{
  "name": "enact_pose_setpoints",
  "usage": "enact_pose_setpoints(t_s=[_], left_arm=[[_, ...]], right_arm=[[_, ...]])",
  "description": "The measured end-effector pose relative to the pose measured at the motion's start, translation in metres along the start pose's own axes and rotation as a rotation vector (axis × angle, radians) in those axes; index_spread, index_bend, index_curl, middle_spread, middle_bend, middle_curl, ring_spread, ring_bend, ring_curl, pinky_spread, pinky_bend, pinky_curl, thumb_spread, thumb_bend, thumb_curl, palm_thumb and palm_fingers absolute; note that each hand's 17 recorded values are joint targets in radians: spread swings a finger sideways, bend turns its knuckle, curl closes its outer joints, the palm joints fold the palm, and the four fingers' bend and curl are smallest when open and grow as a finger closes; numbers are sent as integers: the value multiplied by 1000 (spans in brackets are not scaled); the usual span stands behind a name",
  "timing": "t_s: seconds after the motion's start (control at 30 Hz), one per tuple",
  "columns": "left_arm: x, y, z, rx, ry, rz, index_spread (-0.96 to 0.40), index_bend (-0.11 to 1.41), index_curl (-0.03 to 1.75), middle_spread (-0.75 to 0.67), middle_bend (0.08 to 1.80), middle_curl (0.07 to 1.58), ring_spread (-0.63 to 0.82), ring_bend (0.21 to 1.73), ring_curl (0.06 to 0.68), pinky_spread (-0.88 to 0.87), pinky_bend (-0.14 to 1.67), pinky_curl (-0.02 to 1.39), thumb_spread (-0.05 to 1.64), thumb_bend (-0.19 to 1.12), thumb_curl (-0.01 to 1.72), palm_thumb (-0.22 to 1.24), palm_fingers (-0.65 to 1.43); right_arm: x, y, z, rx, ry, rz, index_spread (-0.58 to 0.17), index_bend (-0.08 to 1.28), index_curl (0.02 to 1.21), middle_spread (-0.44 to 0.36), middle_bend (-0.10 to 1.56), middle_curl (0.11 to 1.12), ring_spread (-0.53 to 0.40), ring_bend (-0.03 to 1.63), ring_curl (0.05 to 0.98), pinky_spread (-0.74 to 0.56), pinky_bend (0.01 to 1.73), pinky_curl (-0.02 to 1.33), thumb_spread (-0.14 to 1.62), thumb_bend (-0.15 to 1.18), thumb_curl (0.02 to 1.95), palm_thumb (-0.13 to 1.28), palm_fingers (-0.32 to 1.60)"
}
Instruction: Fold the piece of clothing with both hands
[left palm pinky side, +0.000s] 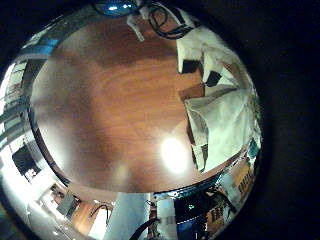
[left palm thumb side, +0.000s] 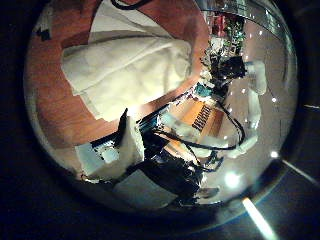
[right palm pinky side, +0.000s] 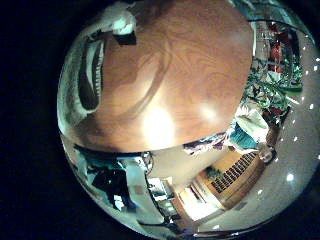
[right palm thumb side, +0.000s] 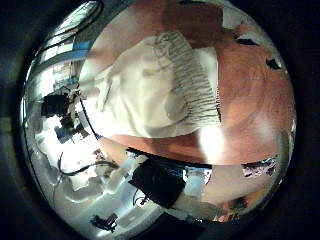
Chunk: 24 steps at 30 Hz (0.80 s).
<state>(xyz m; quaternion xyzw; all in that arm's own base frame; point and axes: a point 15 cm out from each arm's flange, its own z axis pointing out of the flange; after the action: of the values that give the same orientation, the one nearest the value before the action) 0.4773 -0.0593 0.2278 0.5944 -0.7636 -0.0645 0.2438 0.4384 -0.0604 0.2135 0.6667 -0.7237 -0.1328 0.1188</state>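
You have four palm views only; no outside view, so colours stay unnamed.

Garment (right palm thumb side: 160, 85): it lies on the wooden table (left palm pinky side: 110, 100), spread out but with soft rumples. In the right thumb side palm view it fills much of the picture, so it sits close under that palm. A ribbed band (right palm thumb side: 195, 75) runs along one edge, with a fold line beside it.

Left thumb side palm view: the same cloth (left palm thumb side: 125, 65) lies flat on the table (left palm thumb side: 50, 105), reaching close to the table edge. It looks doubled over at one side, one layer on another.

Left little finger side palm view: only a part of the cloth (left palm pinky side: 220, 115) shows, beside bare wood. Two dark fingertips of the left hand sit at it.

Right little finger side palm view: the ribbed band (right palm pinky side: 88, 75) shows at the rim of the picture, the rest being bare table (right palm pinky side: 180, 80).

Hands: two fingers of the left hand show clearly at the cloth in the left little finger side palm view. Left hand: state of the fingers cannot be told. Right hand: the same, cannot be told. No part of the cloth is seen lifted or pinched; it rests on the wood in all four views.
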Motion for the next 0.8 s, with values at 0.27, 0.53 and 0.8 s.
enact_pose_setpoints(t_s=[0.27, 0.53, 0.8], left_arm=[[30, 28, 1, -40, -17, 58, 20, 160, 444, 326, 178, 376, 332, 761, 283, 406, 502, 452, 1166, -20, 403, 431, -18], [30, 37, 11, -60, -14, 57, 14, 166, 396, 326, 179, 344, 350, 747, 270, 424, 484, 418, 1165, -19, 392, 431, -3], [30, 42, 20, -61, -14, 62, 20, 167, 370, 325, 181, 322, 352, 736, 259, 432, 488, 400, 1166, -18, 385, 435, 2]], right_arm=[[-7, -4, 24, -62, 18, 53, -169, 186, 436, 12, 515, 508, -80, 961, 431, 177, 778, 414, 1148, -26, 251, 187, 227], [-18, -6, 47, -135, 15, 68, -150, 175, 416, 4, 595, 523, -83, 958, 420, 183, 764, 379, 1135, -21, 256, 181, 292], [-21, 8, 59, -218, 13, 72, -180, 188, 400, -71, 741, 572, -150, 1061, 430, 40, 825, 357, 1155, -5, 274, 267, 567]])
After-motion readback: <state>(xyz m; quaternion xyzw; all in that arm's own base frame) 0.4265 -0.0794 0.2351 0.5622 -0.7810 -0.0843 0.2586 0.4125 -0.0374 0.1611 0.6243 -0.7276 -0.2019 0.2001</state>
